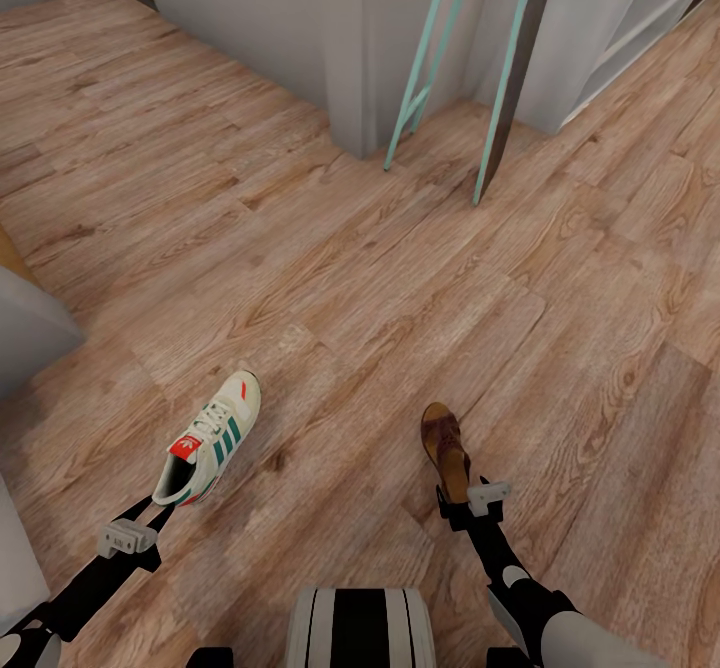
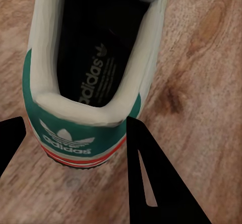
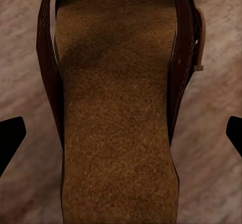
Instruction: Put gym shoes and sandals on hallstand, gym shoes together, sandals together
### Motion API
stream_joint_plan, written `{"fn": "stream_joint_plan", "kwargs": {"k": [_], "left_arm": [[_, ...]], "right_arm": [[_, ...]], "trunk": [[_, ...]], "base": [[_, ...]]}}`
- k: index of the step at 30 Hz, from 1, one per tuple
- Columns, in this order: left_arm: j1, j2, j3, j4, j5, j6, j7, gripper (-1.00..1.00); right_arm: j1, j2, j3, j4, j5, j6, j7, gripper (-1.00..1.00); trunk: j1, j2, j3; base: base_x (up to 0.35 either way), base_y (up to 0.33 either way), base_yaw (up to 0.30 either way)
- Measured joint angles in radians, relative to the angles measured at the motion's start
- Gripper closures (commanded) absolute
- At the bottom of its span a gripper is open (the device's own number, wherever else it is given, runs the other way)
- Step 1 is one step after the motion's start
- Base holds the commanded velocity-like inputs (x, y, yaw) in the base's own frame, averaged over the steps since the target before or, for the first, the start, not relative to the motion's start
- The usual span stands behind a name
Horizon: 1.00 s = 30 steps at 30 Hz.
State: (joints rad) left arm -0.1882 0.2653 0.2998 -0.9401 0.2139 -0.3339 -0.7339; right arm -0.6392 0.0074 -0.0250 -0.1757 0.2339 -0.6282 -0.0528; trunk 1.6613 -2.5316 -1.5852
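One cream gym shoe [image 1: 210, 445] with green stripes and a red tongue patch lies on the corridor floor [image 1: 400, 278], toe pointing away from me. My left gripper [image 1: 158, 510] is at its heel. In the left wrist view the green heel [image 2: 80, 133] sits between the two black fingers [image 2: 151, 183]. A brown sandal [image 1: 446, 445] lies to the right, and my right gripper [image 1: 458, 496] is at its heel end. The right wrist view looks down on its tan footbed [image 3: 118, 123], with the fingertips [image 3: 10, 138] spread wide and clear of its straps. The pale grey hallstand [image 1: 640, 28] stands at the far right.
Two teal metal legs [image 1: 415, 98] and a dark board [image 1: 520, 58] lean against a grey wall pillar [image 1: 350, 48] ahead. A grey furniture edge [image 1: 30, 328] juts in at the left. My base [image 1: 358, 628] sits at the near edge. Open plank floor stretches between me and the rack.
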Motion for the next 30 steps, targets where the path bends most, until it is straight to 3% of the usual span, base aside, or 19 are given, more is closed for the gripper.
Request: {"fn": "stream_joint_plan", "kwargs": {"k": [5,30], "left_arm": [[0.0,0.0,0.0,0.0,-0.001,0.0,0.0,1.0],[0.0,0.0,0.0,0.0,0.0,0.0,0.0,1.0]], "right_arm": [[0.0,0.0,0.0,0.0,0.0,0.0,0.0,-1.0],[0.0,0.0,0.0,0.0,0.0,0.0,0.0,-1.0]], "trunk": [[0.002,-0.001,-0.019],[0.002,-0.001,-0.019]], "base": [[0.0,0.0,0.0],[0.0,0.0,0.0]]}}
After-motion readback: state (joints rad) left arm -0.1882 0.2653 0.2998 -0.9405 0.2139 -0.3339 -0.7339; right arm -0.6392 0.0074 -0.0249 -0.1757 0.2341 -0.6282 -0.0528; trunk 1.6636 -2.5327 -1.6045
